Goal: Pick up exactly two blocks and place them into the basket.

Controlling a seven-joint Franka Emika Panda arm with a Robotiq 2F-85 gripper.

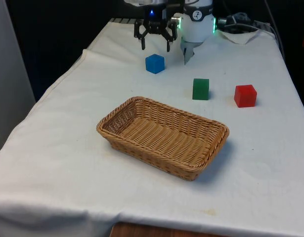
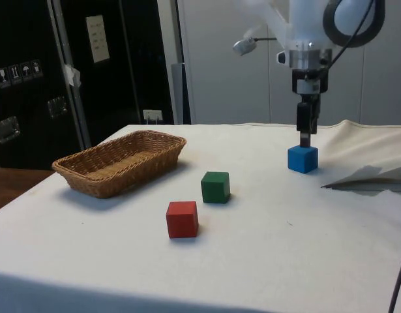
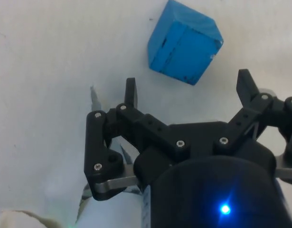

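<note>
Blocks are all out on the white cloth (image 1: 67, 163) and none is in the basket (image 1: 211, 148), whose woven floor is bare, so by the look of it both placements are yet to be made. The gripper (image 1: 155, 45) hangs just above and slightly behind the blue block (image 1: 154, 63), its fingers (image 3: 130, 92) spread apart and gripping nothing; in the wrist view the blue block (image 3: 184, 42) lies a little ahead of the fingertips and turned at an angle to them, so the fingers would probably need to move forward and perhaps twist before they can close squarely on two faces. The side view puts the gripper (image 2: 305, 139) right over the blue block (image 2: 302, 158), with a small gap between them. The green block (image 1: 200, 89) and red block (image 1: 245, 95) sit well apart from the fingers, nearer the basket's end of the table, with clear cloth around each, so any of them can be approached without bumping another. Between the fingers and the basket lies open cloth; the basket's rim is low and its opening wide, which should make dropping easy. Behind the fingers the cloth bunches into folds (image 2: 373, 175) near the table's far edge, the one spot with less room
</note>
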